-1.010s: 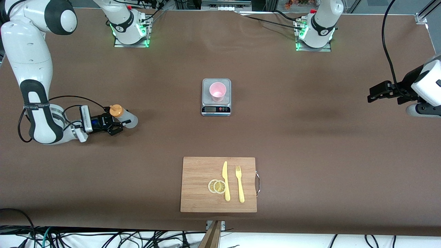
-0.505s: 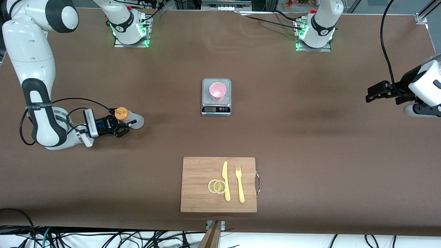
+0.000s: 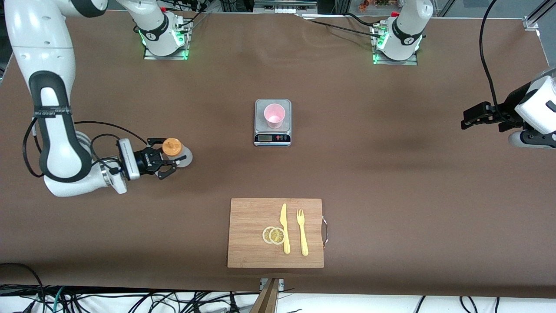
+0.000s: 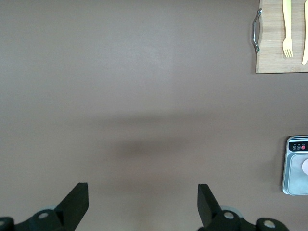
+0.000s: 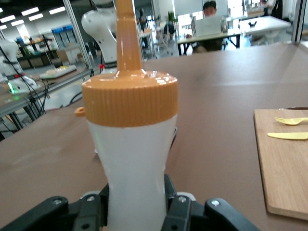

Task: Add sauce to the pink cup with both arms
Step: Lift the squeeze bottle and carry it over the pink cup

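Observation:
The sauce (image 3: 176,152), a whitish squeeze bottle with an orange nozzle cap, is held up in the air toward the right arm's end of the table. My right gripper (image 3: 169,157) is shut on its body. In the right wrist view the bottle (image 5: 134,163) fills the middle, with a black finger (image 5: 91,209) pressed against each side. The pink cup (image 3: 274,115) stands on a grey kitchen scale (image 3: 272,138) at the table's middle. My left gripper (image 3: 471,118) waits open over the left arm's end of the table. Nothing lies between its fingertips (image 4: 79,192).
A wooden cutting board (image 3: 252,234) lies nearer to the front camera than the scale. It carries a yellow knife (image 3: 284,228), a yellow fork (image 3: 302,232) and two lemon slices (image 3: 273,235). The board's metal handle (image 4: 255,30) and the scale's edge (image 4: 294,166) show in the left wrist view.
My right gripper has tightened on the sauce bottle and carried it toward the table's middle. The left arm has barely shifted.

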Controlling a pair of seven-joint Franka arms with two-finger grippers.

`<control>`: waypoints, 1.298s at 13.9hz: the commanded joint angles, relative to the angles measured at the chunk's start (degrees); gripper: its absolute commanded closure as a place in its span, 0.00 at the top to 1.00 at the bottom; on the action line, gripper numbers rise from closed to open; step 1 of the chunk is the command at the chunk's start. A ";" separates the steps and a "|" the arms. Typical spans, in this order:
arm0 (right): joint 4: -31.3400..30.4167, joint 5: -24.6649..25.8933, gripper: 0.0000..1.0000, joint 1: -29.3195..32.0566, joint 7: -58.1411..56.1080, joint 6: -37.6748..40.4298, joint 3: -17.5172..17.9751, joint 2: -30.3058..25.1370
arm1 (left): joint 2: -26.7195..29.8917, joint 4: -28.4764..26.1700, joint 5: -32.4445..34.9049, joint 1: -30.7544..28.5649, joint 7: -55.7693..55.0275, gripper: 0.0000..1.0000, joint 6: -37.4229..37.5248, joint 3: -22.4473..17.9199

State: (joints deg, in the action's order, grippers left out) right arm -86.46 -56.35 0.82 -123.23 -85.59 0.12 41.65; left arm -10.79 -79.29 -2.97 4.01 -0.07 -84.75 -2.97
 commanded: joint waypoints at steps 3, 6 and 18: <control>-1.52 4.57 0.16 -5.56 4.13 -8.35 -0.39 -2.71 | -0.28 0.98 0.60 0.38 0.68 1.00 0.64 -0.19; -1.78 7.54 0.16 -10.12 4.49 -12.74 -0.56 -4.64 | -0.28 0.98 0.60 0.38 0.68 1.00 0.64 -0.19; -1.78 40.69 0.17 -28.66 38.56 -15.31 -0.21 -12.64 | -0.28 0.98 0.51 0.38 0.68 1.00 0.55 -0.28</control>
State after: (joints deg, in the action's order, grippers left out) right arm -86.63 -18.60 -25.24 -89.15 -100.26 0.18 30.88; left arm -10.81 -79.28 -2.97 4.02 -0.06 -84.75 -2.97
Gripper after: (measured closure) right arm 0.652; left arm 0.000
